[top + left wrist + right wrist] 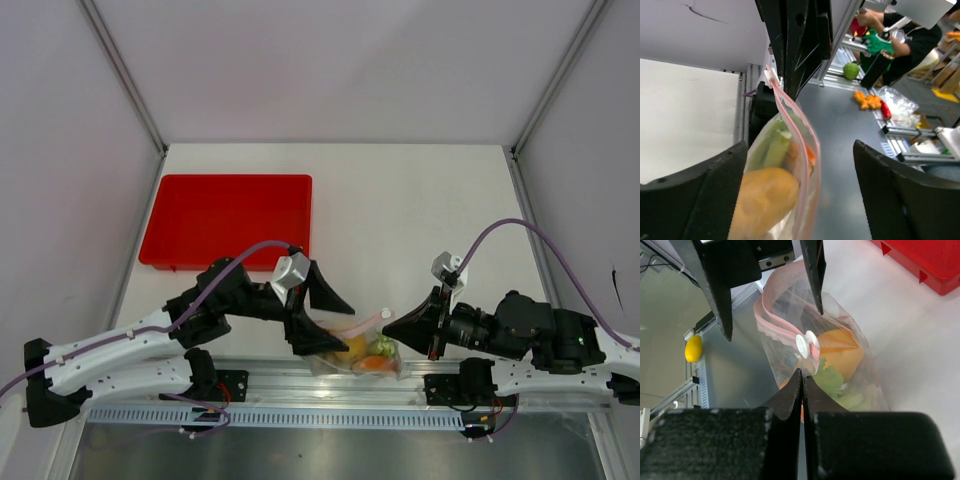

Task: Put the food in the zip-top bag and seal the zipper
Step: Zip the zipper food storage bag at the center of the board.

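The zip-top bag (357, 352) sits at the table's front edge with the food inside: a yellow-orange fruit (762, 200), green stalks (775, 147) and an orange piece (811, 154). Its pink zipper (775, 327) runs along the top, with a white slider (804, 344) at the end. My right gripper (802, 374) is shut, pinching the bag's edge just under that slider (386, 322). My left gripper (800, 192) is open and straddles the bag's other end (335, 325); the bag lies close to its left finger (700, 195).
A red tray (230, 220) lies at the back left of the table. The bag hangs by the aluminium rail (300, 385) at the front edge. Below the table, a yellow fruit (692, 348) and loose items (867, 100) lie on the metal frame at the edge of a dark surface.
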